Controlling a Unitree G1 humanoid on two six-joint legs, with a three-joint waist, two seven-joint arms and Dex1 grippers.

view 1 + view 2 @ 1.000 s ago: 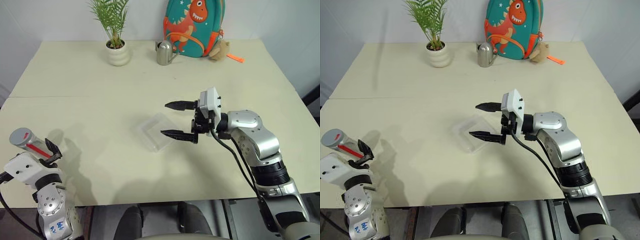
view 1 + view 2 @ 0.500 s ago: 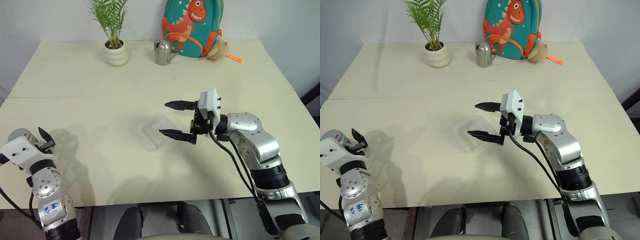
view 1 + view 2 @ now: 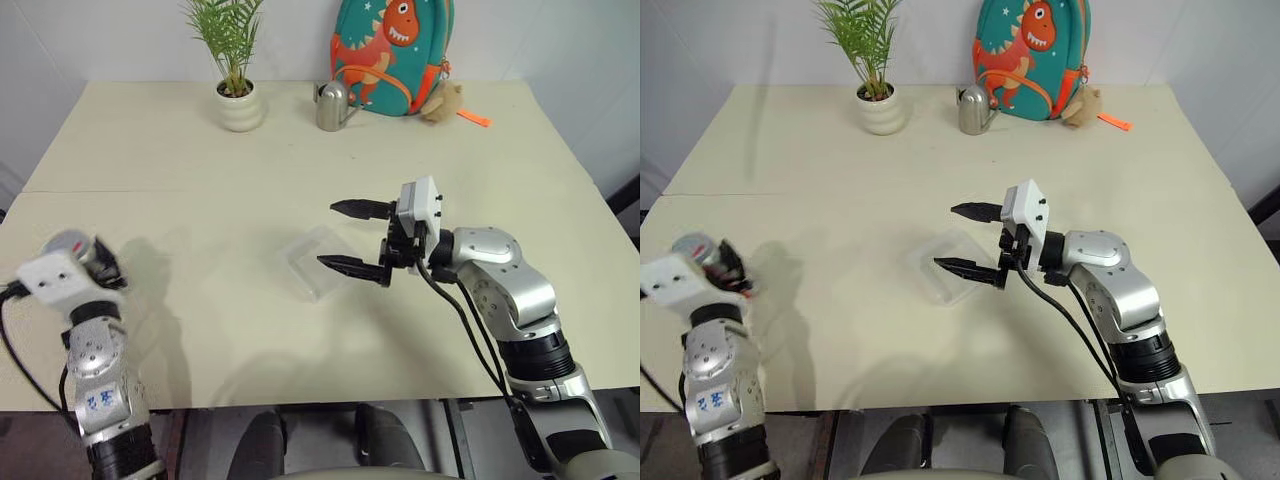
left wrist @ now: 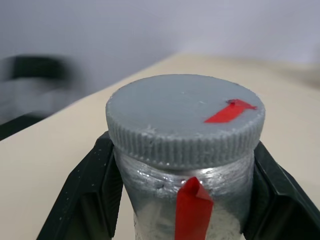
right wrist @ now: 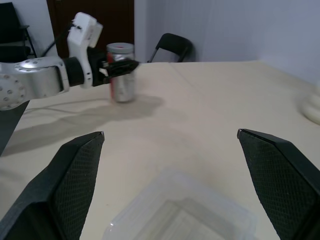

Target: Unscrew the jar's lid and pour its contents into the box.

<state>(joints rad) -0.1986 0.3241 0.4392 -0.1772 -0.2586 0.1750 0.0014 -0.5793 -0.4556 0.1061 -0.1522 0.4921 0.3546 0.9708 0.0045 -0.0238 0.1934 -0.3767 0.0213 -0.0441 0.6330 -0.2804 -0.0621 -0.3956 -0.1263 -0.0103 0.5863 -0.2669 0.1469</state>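
Left gripper (image 4: 182,200) is clamping the jar (image 4: 185,210) just under its lid (image 4: 185,117), black fingers (image 4: 87,195) pressing on both sides. The jar is sitting at the table's (image 3: 200,160) near left edge, well apart from the box (image 3: 318,262). From the right wrist view, the jar's base looks to be just about touching the table; cannot tell if it is lifted clear.

Right gripper (image 3: 352,238) is hovering wide and empty, pointing left well above the table by the right side of the box.

Risks, as judged:
- The grip is sitting high on the jar, close under the lid. A twist from the other gripper could spin the whole jar instead of the lid.
- The lid is still on, so tilting now pours nothing; tilting with it half loose could drop it into the box.
- The box is light and shallow; a nudge from the hovering gripper could slide it away from the pour.

Containers:
- Jar: closed, red patch on top, contents hidden.
- Box: clear, looking empty.
- Watering can (image 3: 331,106) and plant pot (image 3: 241,106) are standing at the far edge, well away.
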